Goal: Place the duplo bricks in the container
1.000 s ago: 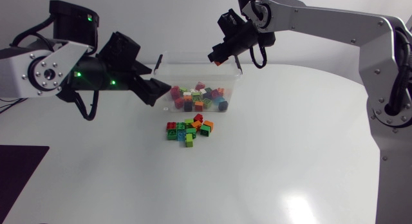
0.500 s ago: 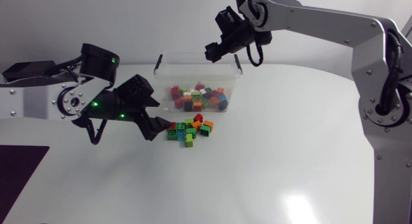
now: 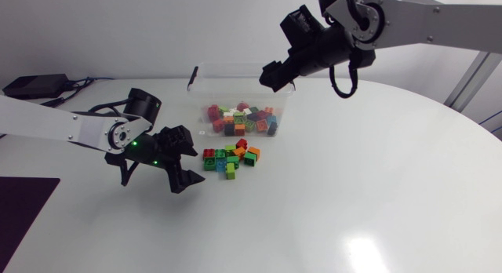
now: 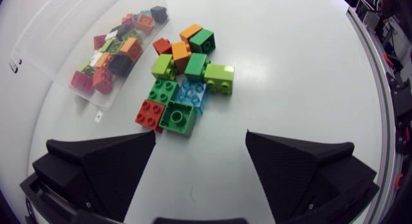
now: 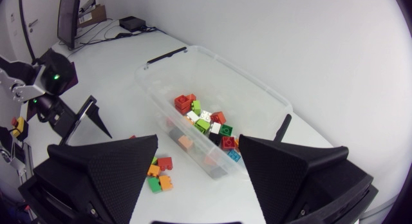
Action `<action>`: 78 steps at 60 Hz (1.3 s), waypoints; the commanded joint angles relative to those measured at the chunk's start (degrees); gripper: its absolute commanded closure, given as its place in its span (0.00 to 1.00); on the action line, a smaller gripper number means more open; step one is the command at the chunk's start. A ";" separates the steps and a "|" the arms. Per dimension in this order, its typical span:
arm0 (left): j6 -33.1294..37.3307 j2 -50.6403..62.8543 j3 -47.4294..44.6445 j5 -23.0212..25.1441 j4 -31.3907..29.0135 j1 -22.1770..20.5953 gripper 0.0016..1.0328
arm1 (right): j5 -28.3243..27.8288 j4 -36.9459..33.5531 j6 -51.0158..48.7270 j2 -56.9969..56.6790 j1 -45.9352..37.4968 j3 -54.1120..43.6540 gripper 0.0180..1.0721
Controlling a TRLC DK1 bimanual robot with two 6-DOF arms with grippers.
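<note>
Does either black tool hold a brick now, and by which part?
Nothing is held. The left matte black tool is open, short of the loose coloured plastic bricks; the right matte black tool is open near the clear plastic container.

Container (image 3: 205,85) sits upper centre on the desk (image 3: 353,187), bricks (image 3: 241,118) inside; pile (image 3: 231,158) just below, left gripper (image 3: 196,165) left of it.
</note>
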 commanded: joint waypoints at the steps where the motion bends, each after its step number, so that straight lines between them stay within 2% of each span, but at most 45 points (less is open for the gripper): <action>1: 4.53 3.11 2.09 1.01 -0.57 1.19 0.07 | -0.56 1.01 -1.07 -2.67 0.29 -5.61 0.12; 16: 10.42 10.67 7.80 2.86 -0.48 3.30 0.07 | -1.36 3.39 -2.74 -7.94 -0.24 -16.60 0.12; 28: 12.09 15.06 12.37 3.83 -0.57 3.30 0.07 | -1.88 4.18 -3.09 -10.93 -0.33 -21.52 0.12; 35: 14.02 16.12 13.95 3.74 -1.36 3.04 0.07 | -2.23 4.18 -3.70 -12.07 -0.50 -22.67 0.12; 51: 20.00 18.58 19.14 5.50 -8.04 3.04 0.07 | -2.59 4.18 -4.32 -13.13 -1.03 -24.42 0.12; 78: 21.23 23.15 24.85 6.37 -12.70 1.89 0.09 | -3.11 4.18 -5.11 -14.89 -2.00 -27.15 0.12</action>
